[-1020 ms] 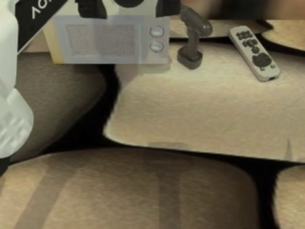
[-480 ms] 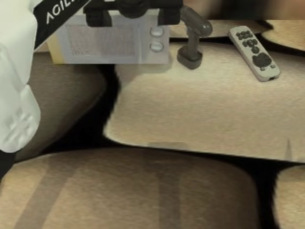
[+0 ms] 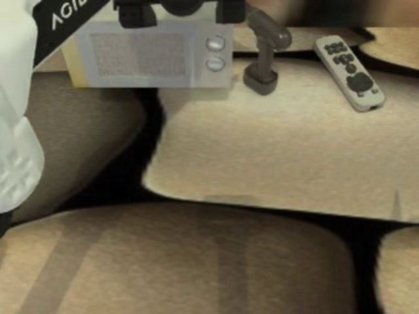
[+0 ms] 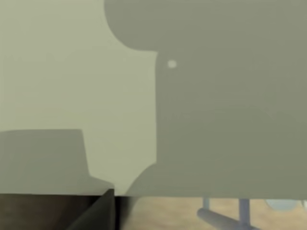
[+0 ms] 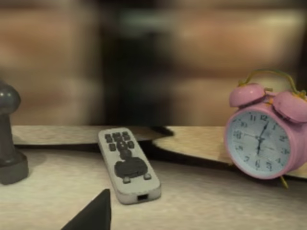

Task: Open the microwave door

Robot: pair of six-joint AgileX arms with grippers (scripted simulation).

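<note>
At the upper left of the top view you see the small white boxy microwave [image 3: 154, 53], its flat white door with grey mesh window [image 3: 137, 55] flush shut. Your left gripper [image 3: 180, 11] sits over its top edge, higher in frame than half a second ago, uncovering more door; whether its jaws grip anything can't be told. Count two silver knobs [image 3: 215, 53], one dark grey stand-up handheld device [image 3: 264, 52], one grey remote control [image 3: 349, 70] and one pink alarm clock [image 5: 265, 140]. Your right arm is out of the top view
</note>
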